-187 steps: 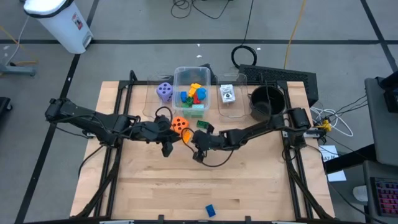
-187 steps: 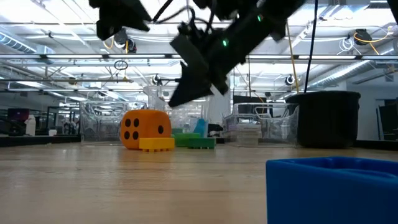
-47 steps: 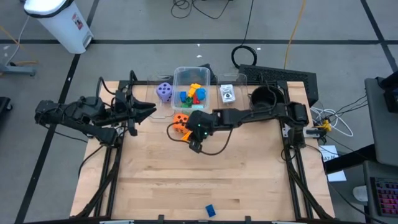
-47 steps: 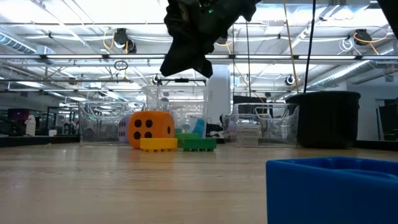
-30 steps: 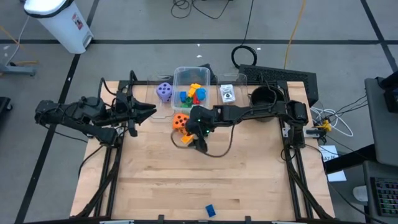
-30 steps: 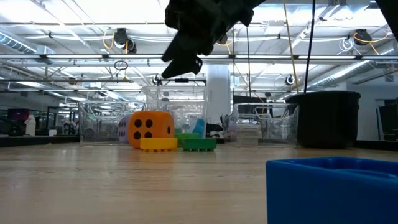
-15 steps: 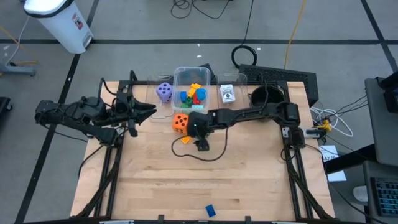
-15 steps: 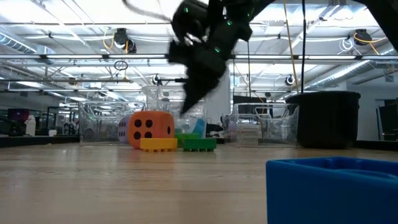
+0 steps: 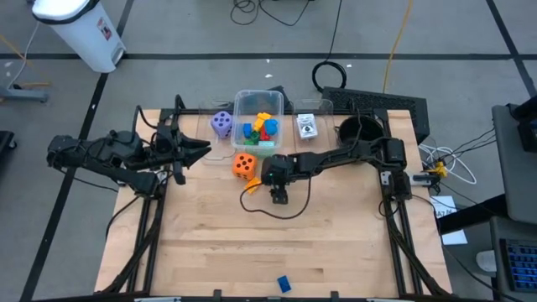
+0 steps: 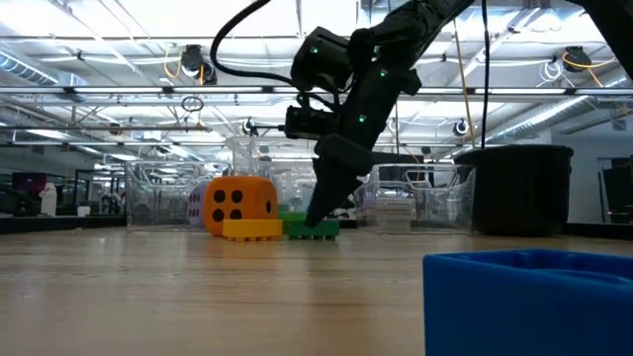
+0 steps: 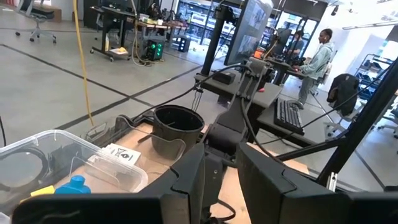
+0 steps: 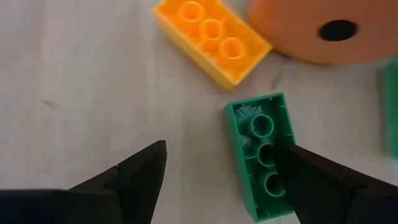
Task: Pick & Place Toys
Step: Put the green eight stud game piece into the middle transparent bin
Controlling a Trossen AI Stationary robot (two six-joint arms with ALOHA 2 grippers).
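Observation:
A green block (image 12: 264,155) lies flat on the table, hollow side up, beside a yellow block (image 12: 211,40) and an orange die (image 12: 317,28). My right gripper (image 12: 219,163) is open, slants down over the green block and nearly reaches the table (image 10: 318,220). One finger covers the block's middle, the other stands over bare wood. My left gripper (image 9: 201,147) is raised at the table's left, pointing level, its fingers nearly together around nothing. A purple die (image 9: 221,123) and a clear tub of blocks (image 9: 257,126) stand at the far edge. My right gripper has one finger (image 12: 311,174) over the middle of the green block's hollow underside (image 12: 258,127), coming from above at a slant. I cannot tell whether it touches the block. The block lies flat on the table.
A black pot (image 9: 359,134) and a small clear box with a printed card (image 9: 307,126) stand at the far right. A blue block (image 9: 284,284) lies near the front edge, large in the low view (image 10: 529,302). Bare wood spreads between it and the gripper.
My right gripper has come down to just above the table, shifting a little toward the near edge and tipping more steeply downward, onto the green block. The die has turned and shifted a little.

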